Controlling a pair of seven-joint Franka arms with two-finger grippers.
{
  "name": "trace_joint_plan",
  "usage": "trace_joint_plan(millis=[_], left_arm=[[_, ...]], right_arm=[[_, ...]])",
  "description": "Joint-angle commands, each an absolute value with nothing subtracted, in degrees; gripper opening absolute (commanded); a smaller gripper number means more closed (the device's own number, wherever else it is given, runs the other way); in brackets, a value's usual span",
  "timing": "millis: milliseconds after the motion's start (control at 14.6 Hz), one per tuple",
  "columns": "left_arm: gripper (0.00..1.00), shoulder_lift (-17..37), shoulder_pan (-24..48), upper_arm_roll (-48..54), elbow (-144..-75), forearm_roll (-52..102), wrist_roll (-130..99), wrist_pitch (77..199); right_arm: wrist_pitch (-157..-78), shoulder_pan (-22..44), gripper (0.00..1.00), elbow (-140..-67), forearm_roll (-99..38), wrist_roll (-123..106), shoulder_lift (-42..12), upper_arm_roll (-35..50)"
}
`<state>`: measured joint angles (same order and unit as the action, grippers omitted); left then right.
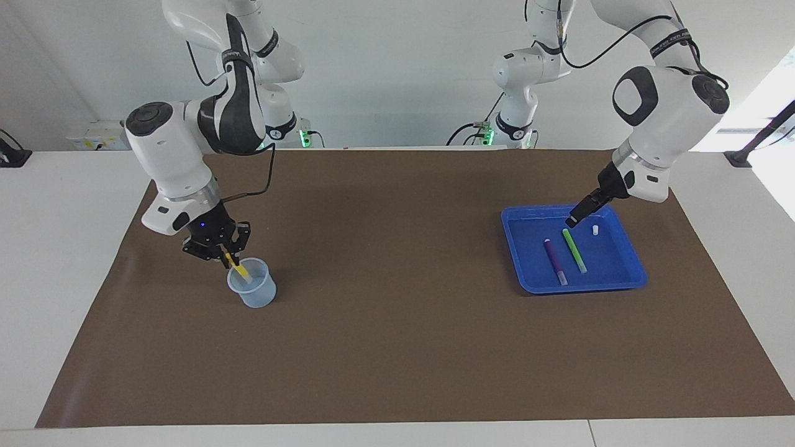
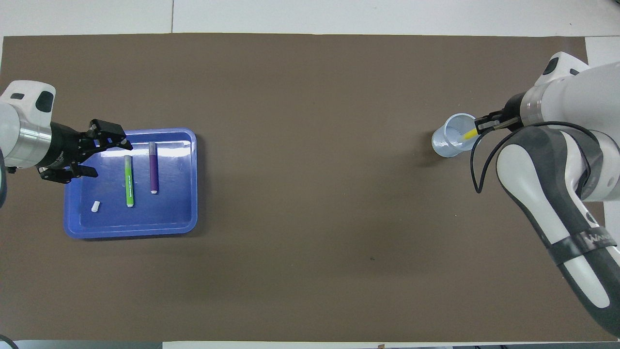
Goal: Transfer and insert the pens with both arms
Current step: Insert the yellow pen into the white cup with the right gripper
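Holding the yellow pen (image 1: 239, 266) pinched at its upper end, your right hand (image 1: 225, 253) has it slanted into the translucent plastic cup (image 1: 251, 283), the pale tip already below the rim, so the insert step looks nearly done; next you need only part the fingers and lift straight up without tipping the cup. Your left hand (image 2: 99, 151) hangs wide and empty over the blue tray (image 2: 189, 203), at about ten o'clock of the green pen (image 2: 129, 180). That pen and the purple pen (image 2: 153, 167) lie side by side, apart, with a small white stub (image 2: 96, 206) nearby. Everything sits on a brown mat (image 1: 397, 323) over a white counter (image 1: 37, 298), with a plain white wall (image 1: 397, 74) at twelve o'clock in the facing view.
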<state>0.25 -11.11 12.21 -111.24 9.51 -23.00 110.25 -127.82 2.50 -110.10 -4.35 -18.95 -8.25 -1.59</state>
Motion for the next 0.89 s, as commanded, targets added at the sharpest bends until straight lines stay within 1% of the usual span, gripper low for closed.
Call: trace_joint_plan(millis=[0,205,410,479,547,615,684,752,821], left_arm=[[1.00,2.9,-11.8,12.7,-110.7,2.8,-13.7,111.5],[1.00,5.7,-11.0,12.7,-112.0,-2.5,-10.7,115.0],[1.00,6.7,-11.3,12.8,-117.7,-6.0,-10.5,123.2],[1.00,7.5,-11.1,12.7,-119.0,-6.0,-10.5,125.3],[0.99,8.1,-11.1,12.7,-119.8,-6.1,-10.3,127.1],[0.98,9.0,-11.3,12.8,-120.8,-6.1,-9.3,129.1],[0.95,9.7,-11.5,12.8,-121.5,-6.1,-7.7,130.4],[0.93,10.0,-11.5,12.8,-122.4,-6.1,-6.9,131.6],[0.91,10.7,-11.6,12.8,-122.9,-6.1,-6.9,132.3]], right_arm=[[-132.4,0.9,0.00,-115.7,-3.3,-20.0,-6.2,-0.9],[-133.5,0.9,0.00,-116.9,-3.3,-20.0,-6.6,-0.8],[-134.0,1.1,0.00,-117.6,-3.3,-20.0,-6.4,-0.9],[-134.0,1.2,0.13,-117.6,-3.3,-20.0,-6.3,-0.9],[-134.0,1.2,0.55,-117.6,-3.3,-19.9,-6.4,-0.9],[-133.9,1.1,0.83,-117.4,-3.3,-19.7,-6.4,-0.9],[-133.6,1.1,0.94,-117.2,-3.3,-19.4,-6.4,-0.8],[-133.3,1.1,1.00,-116.8,-3.3,-19.3,-6.5,-0.8],[-133.1,1.1,1.00,-116.3,-3.3,-19.2,-6.6,-0.8]])
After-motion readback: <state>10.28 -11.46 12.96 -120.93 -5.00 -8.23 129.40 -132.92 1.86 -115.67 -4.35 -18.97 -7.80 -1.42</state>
